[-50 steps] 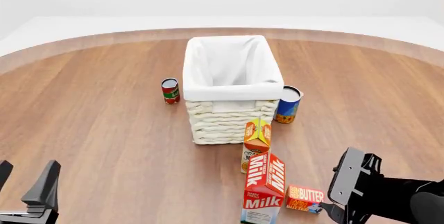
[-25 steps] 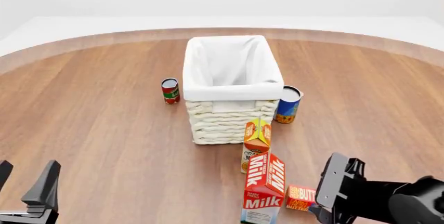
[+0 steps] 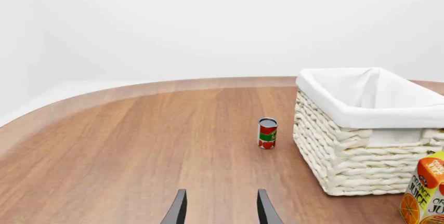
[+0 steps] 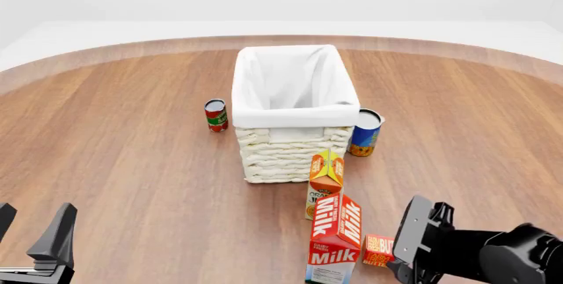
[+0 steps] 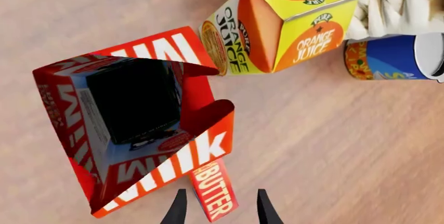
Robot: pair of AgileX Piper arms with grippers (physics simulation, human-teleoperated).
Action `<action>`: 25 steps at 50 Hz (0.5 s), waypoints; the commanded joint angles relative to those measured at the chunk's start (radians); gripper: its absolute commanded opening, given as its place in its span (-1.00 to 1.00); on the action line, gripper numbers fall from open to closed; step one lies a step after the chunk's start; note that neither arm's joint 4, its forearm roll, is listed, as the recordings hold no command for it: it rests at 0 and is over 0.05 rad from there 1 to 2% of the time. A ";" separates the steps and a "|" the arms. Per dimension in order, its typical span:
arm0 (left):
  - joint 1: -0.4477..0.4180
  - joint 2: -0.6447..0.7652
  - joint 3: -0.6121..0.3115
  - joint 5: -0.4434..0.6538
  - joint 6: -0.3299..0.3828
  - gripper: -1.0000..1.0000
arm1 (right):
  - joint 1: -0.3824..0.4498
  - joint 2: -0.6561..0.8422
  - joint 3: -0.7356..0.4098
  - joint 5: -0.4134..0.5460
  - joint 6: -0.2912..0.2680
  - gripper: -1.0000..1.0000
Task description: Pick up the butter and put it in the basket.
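Note:
The butter [image 4: 378, 250], a small flat red-orange box, lies on the table just right of the tall red Milk carton [image 4: 335, 238]. My right gripper [image 4: 403, 257] is open and hangs over the butter's right end, hiding part of it. In the right wrist view the butter [image 5: 213, 192] lies between the two open fingers of the right gripper [image 5: 220, 209], close to the Milk carton [image 5: 139, 125]. The white wicker basket [image 4: 249, 120] stands mid-table, beyond the cartons. My left gripper [image 4: 31, 234] is open and empty at the near left, and also shows in the left wrist view [image 3: 220, 211].
An orange juice carton [image 4: 325, 175] stands between the Milk carton and the basket, touching neither. A blue can [image 4: 365, 132] stands at the basket's right, a red can [image 4: 215, 114] at its left. The left wrist view shows the red can [image 3: 268, 133] and the basket [image 3: 361, 146].
My right gripper has moved left over the butter, covering more of its right end. The left arm and all objects have stayed still.

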 commanded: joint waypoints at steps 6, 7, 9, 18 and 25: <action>0.000 0.000 0.000 0.000 0.000 1.00 | -0.004 0.041 0.017 -0.045 0.002 1.00; 0.000 0.000 0.000 0.000 0.000 1.00 | -0.003 0.045 0.017 -0.047 0.004 1.00; 0.000 0.000 0.000 0.000 0.000 1.00 | -0.006 0.057 0.018 -0.058 -0.001 1.00; 0.000 0.000 0.000 0.000 0.000 1.00 | -0.013 0.086 -0.002 -0.063 -0.013 1.00; 0.000 0.000 0.000 0.000 0.000 1.00 | -0.017 0.089 -0.011 -0.054 -0.022 1.00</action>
